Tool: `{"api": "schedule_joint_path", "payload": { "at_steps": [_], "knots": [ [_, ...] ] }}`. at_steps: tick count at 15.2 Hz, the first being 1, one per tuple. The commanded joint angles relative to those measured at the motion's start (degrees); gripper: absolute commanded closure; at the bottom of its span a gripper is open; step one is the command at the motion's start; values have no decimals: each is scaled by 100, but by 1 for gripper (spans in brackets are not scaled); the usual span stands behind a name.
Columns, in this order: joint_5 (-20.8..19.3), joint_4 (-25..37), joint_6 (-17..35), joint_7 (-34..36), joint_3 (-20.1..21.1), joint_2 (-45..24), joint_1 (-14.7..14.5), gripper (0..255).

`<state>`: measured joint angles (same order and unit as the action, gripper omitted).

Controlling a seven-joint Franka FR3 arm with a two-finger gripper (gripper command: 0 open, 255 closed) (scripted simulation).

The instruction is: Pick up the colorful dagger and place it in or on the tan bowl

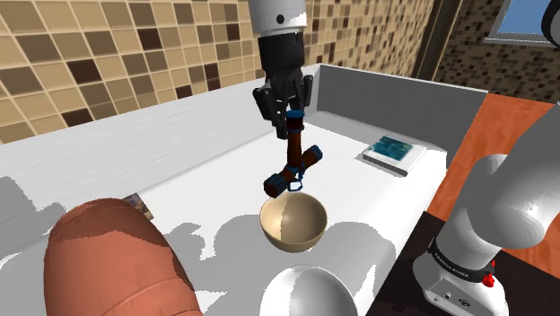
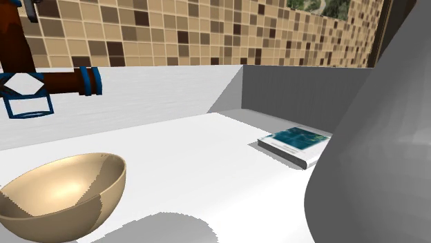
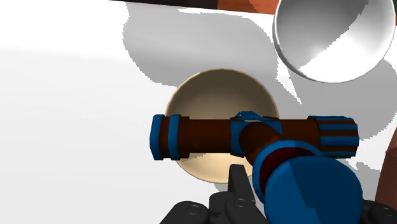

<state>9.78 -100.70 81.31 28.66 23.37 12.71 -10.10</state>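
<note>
The gripper (image 1: 293,124) is clamped on the upper end of the brown-and-blue dagger (image 1: 293,169), which hangs below it in the air, clear of the white counter (image 1: 161,148). Straight beneath the dagger sits the tan bowl (image 1: 293,224), apart from it. Farther from the gripper are a shiny metal bowl (image 3: 331,38) and a teal-covered book (image 1: 393,151).

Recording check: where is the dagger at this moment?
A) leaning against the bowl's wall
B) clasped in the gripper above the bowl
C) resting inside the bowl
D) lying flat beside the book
B: the gripper clasps the dagger by its handle, and it hangs clear above the tan bowl.
</note>
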Motion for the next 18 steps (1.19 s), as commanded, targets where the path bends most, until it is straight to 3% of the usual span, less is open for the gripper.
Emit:
{"api": "schedule_joint_path", "payload": {
  "at_steps": [1, 18],
  "knots": [
    [9, -170, 152, -13, 8, 24, -6, 255],
    [90, -1617, 1455, -166, 71, 170, -50, 255]
  ]
}}
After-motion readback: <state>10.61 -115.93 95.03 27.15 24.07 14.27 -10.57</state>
